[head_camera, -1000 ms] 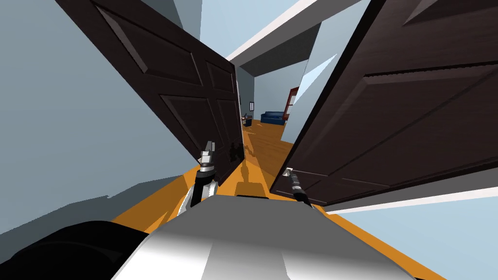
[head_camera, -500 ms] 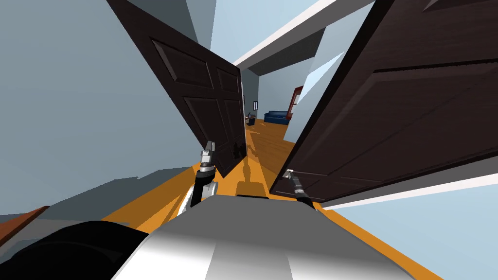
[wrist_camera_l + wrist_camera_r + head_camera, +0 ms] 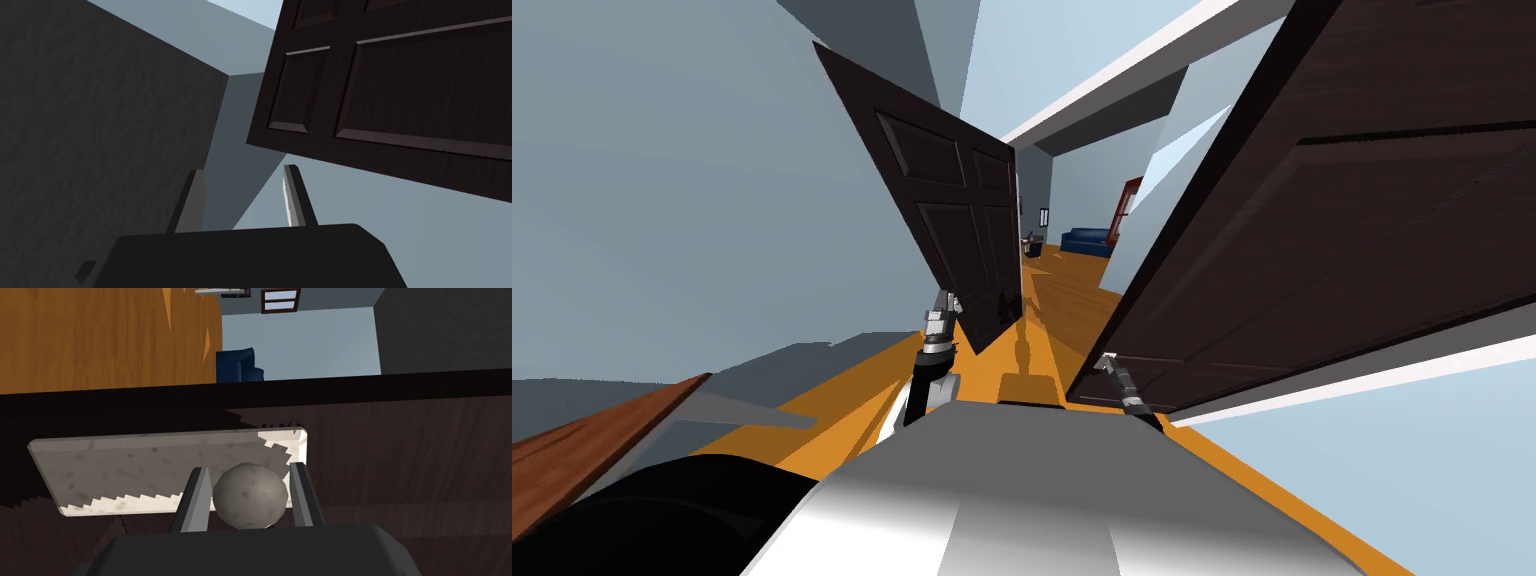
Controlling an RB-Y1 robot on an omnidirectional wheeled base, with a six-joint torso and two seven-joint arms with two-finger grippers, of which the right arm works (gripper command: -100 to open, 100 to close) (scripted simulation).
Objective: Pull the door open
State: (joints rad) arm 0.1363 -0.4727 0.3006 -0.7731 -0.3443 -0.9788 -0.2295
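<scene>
Thin grey blade fingers [image 3: 197,200] sit on dark boxes [image 3: 250,255], left forearm [image 3: 932,385] white with dark joints.

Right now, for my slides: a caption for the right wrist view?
Right hand closed on the grey knob of the dark door.

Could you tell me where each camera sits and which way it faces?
Head view: on the head, looking steeply down and forward along the orange floor between left door and right door; left gripper and right gripper show.
Left wrist view: on the left hand, facing a grey wall and the left door; open fingers show.
Right wrist view: on the right hand, facing the right door; fingers clasp the knob.
Head and right wrist views share the blue sofa.
</scene>
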